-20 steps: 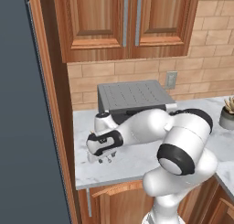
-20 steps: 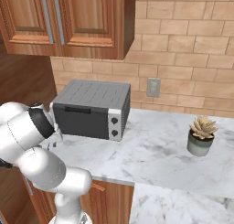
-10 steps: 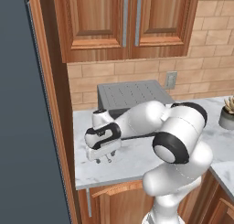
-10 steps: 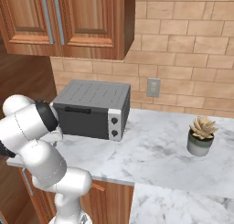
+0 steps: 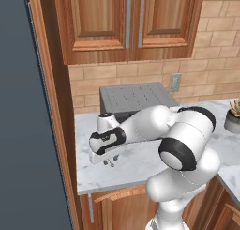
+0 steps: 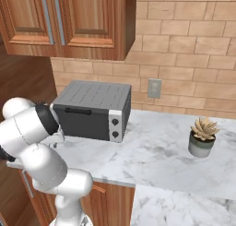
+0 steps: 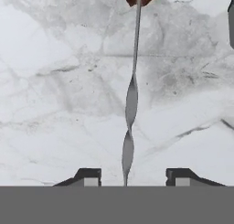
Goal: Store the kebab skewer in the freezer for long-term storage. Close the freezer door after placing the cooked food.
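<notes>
marble worktop [image 7: 55, 104] spreads pale beneath my gripper [image 7: 132, 175], whose fingertips [image 7: 89, 175] stand spread well apart on either side of the kebab skewer [image 7: 131, 95]. its twisted metal shaft lies flat on the stone between them, untouched, with the reddish-brown meat at the far end. my arm reaches low in front of the grey toaster oven [image 5: 136, 100].

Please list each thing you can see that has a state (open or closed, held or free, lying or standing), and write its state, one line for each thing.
gripper: open, fingers on either side of the skewer stick, not closed on it
kebab skewer: lying flat on the marble counter, not held
toaster oven: door closed, standing on the counter
upper cabinets: doors closed
potted plant: standing upright on the counter
</notes>
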Available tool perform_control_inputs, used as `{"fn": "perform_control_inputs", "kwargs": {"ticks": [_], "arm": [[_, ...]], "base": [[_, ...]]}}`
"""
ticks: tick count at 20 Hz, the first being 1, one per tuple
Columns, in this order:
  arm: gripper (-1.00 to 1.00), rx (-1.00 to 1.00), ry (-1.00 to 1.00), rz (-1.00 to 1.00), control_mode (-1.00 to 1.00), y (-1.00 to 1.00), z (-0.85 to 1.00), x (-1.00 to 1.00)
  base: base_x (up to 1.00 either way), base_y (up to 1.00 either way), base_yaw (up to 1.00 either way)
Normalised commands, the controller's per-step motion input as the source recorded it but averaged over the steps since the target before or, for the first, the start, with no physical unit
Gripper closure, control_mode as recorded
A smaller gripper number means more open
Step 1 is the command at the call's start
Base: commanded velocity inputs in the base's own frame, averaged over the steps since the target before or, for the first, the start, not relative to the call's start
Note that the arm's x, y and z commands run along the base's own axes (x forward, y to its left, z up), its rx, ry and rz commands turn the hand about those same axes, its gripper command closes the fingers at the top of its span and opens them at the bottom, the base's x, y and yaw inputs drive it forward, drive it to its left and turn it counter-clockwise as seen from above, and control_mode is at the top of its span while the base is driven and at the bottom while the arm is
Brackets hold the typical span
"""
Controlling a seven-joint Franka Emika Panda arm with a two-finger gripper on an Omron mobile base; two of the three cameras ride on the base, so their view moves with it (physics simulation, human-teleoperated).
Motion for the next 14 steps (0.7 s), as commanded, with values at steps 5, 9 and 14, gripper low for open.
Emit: {"fn": "perform_control_inputs", "kwargs": {"ticks": [5,9,14], "arm": [[1.00,0.01,-0.10,0.00,-1.00,0.01,-0.05,0.00],[1.00,0.00,0.00,0.00,-1.00,0.08,0.00,0.00],[1.00,0.00,0.00,0.00,-1.00,0.08,0.00,0.00]], "base": [[0.00,0.00,0.00],[0.00,0.00,0.00],[0.00,0.00,0.00]]}}
